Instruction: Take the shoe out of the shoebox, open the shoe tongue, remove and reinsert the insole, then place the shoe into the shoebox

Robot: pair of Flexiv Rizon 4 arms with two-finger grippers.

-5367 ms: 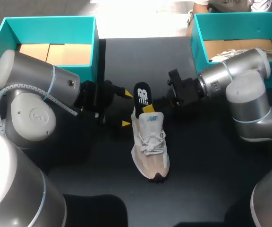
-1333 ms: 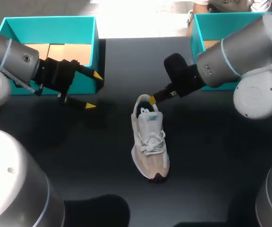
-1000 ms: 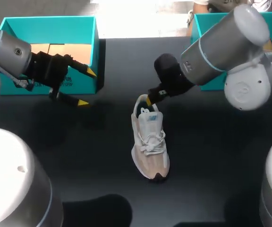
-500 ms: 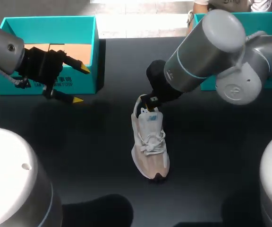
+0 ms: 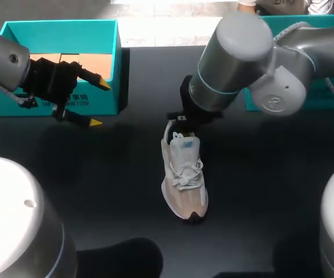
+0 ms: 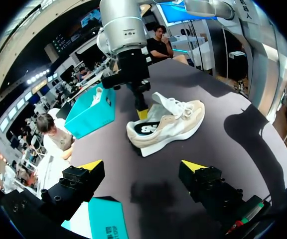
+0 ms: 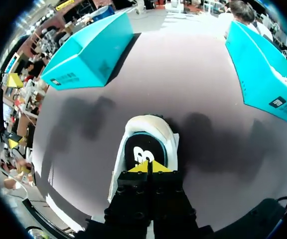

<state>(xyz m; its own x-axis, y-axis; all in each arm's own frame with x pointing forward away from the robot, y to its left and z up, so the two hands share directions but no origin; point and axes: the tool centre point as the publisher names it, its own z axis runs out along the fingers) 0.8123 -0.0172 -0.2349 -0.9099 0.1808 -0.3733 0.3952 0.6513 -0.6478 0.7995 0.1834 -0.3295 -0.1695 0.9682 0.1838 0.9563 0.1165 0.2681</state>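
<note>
Dark tabletop (image 5: 260, 179) bears the sneaker (image 5: 184, 174); right tool (image 7: 150, 167), tips pinched together empty, points at the insole (image 7: 143, 151) beneath, likely seating it; left tool (image 6: 142, 166) hangs wide open, clear

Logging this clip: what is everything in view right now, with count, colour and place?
shoe: 1, white and beige, middle of the table, toe towards the robot
insole: 1, black, inside the shoe's heel
left shoebox: 1, teal, far left
right shoebox: 1, teal, far right
table: 1, black, under everything
left gripper: 1, yellow-tipped, open, in front of the left shoebox
right gripper: 1, yellow-tipped, shut, tips at the insole
</note>
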